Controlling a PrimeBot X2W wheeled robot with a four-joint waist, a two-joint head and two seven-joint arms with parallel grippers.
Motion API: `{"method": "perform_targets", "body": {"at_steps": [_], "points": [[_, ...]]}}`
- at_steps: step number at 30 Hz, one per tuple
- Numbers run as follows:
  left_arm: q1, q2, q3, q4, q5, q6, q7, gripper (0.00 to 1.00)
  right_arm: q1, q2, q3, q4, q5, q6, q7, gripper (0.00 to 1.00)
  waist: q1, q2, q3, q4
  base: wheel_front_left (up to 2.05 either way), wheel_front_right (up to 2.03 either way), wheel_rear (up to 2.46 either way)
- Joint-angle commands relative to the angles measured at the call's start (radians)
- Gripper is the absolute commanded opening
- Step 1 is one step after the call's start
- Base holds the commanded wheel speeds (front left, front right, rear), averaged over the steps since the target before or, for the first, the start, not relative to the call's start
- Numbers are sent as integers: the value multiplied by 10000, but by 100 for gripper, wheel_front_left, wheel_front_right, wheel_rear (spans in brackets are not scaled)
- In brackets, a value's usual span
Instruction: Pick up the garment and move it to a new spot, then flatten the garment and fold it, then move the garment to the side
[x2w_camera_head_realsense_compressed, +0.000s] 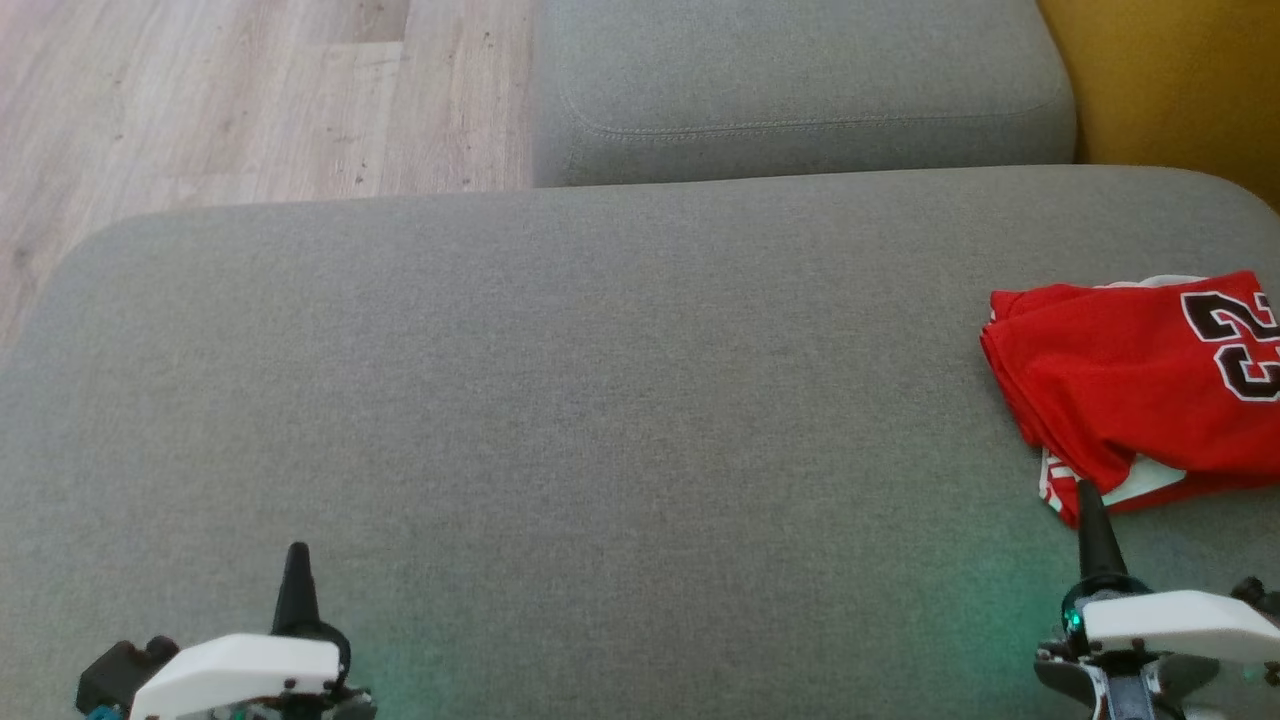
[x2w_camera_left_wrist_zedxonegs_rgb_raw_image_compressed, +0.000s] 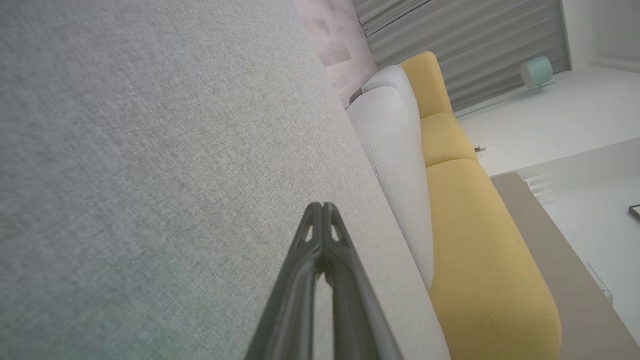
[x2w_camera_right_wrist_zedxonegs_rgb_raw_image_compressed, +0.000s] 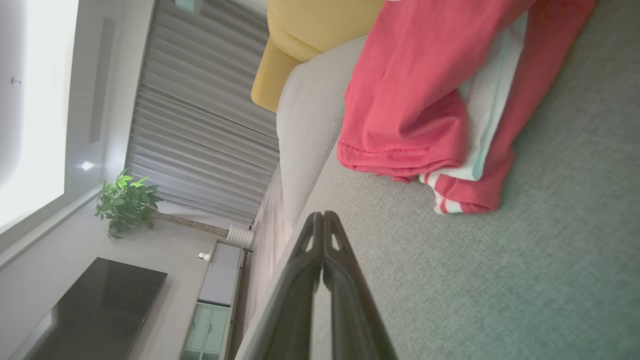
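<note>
Your left gripper (x2w_camera_head_realsense_compressed: 297, 556) sits low at the near left, over the grey sofa seat (x2w_camera_head_realsense_compressed: 600, 400), fingers pointing away from you and the jaws pressed together with nothing between them. Your right gripper (x2w_camera_head_realsense_compressed: 1087, 492) mirrors it at the near right, jaws likewise closed and empty, the tip aimed at the garment's (x2w_camera_head_realsense_compressed: 1120, 380) near corner. In the head view that tip overlaps the cloth's edge, but the right wrist view shows bare grey fabric between tip and cloth, so you're close, not touching.

Around you, a second grey cushion (x2w_camera_head_realsense_compressed: 800, 90) lies beyond the seat, a yellow cushion (x2w_camera_head_realsense_compressed: 1180, 70) sits at the far right, and pale wood floor (x2w_camera_head_realsense_compressed: 200, 100) shows at the far left. Nothing lies on the seat between either arm and the cloth.

The garment is a red jersey, folded into a loose, layered bundle at the seat's right side and running off the frame. It has black numerals edged in white on top, white lining peeking out, and a red-and-white striped trim at the near corner.
</note>
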Motion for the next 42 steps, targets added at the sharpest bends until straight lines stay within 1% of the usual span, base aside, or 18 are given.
{"method": "perform_targets", "body": {"at_steps": [1,28,39,42], "points": [[-612,4,412,-242,-176,-140,60,0,-600,-221,81,-328,275,55,50,0,0,0,5,-6,0,0,0],[-1087,-535,1849,-171,-2365,-1081,878,0,-1206,-225,-279,-333,3502,72,689,0,0,0,147,-179,0,0,0],[-1257,-729,2365,-145,-3146,-1418,1172,0,-1424,-222,-414,-334,4651,78,922,0,0,0,198,-241,0,0,0],[-1268,-744,2402,-143,-3195,-1440,1193,0,-1439,-216,-431,-334,4719,79,944,0,0,0,201,-245,0,0,0]]}}
